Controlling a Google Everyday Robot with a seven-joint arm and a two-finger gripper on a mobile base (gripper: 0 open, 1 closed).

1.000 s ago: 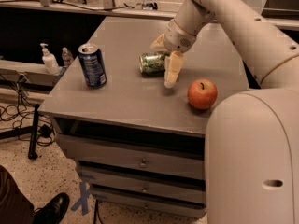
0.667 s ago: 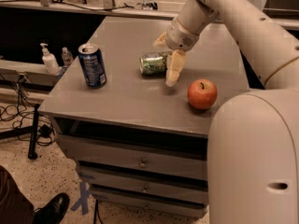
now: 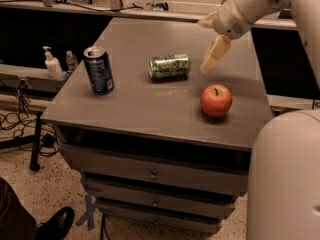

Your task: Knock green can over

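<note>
Camera view: the green can (image 3: 170, 66) lies on its side near the middle of the grey table top (image 3: 140, 109), its length running left to right and its silver end facing left. It lay the same way 0.7 s ago and has not shifted.

What has changed is the gripper (image 3: 206, 45). Earlier it hung low, right at the can's right end. Now it sits higher and further toward the upper right of the frame, clear of the can with bare table showing between them. Its two pale fingers (image 3: 215, 52) are spread apart: one points down toward the table, the other juts left near the wrist. They hold nothing. The arm (image 3: 255, 1) reaches in from the top right corner.

The blue can (image 3: 98, 70) stands upright at the left of the table, well apart from the green one. The apple (image 3: 216, 100) rests at the right, below the gripper in the frame. Neither has moved. A pump bottle (image 3: 51, 64) stands on a ledge at the left edge.
</note>
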